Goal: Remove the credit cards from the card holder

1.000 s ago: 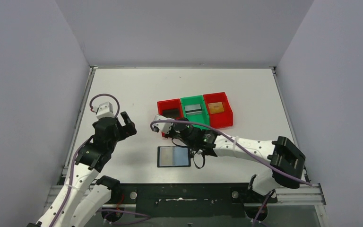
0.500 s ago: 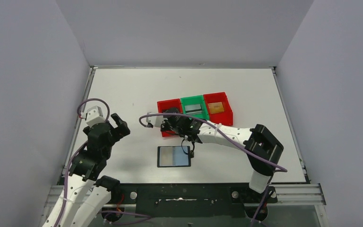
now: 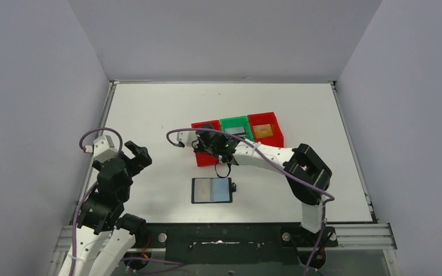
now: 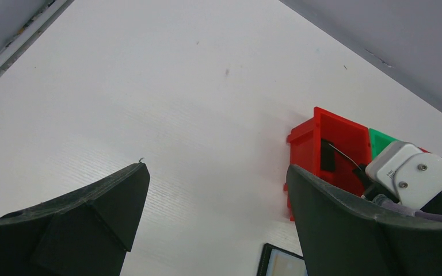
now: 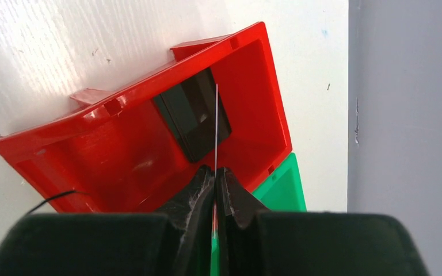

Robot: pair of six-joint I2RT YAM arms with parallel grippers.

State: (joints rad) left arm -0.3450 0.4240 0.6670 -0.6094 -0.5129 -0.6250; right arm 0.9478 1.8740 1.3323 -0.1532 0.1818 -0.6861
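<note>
We see three open plastic bins touching in a row on the white table (image 3: 161,103), slightly right of centre: left red bin (image 3: 207,161), green bin (image 3: 234,119), right red bin (image 3: 267,149). Grey walls (image 3: 34,86) surround the table.

no legible text, labels, numbers or signs

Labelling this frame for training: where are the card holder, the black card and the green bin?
card holder (image 3: 212,190): top external view, middle of its bluish inner pocket.
black card (image 5: 193,118): right wrist view, middle of its face.
green bin (image 3: 234,119): top external view, its far rim.
</note>
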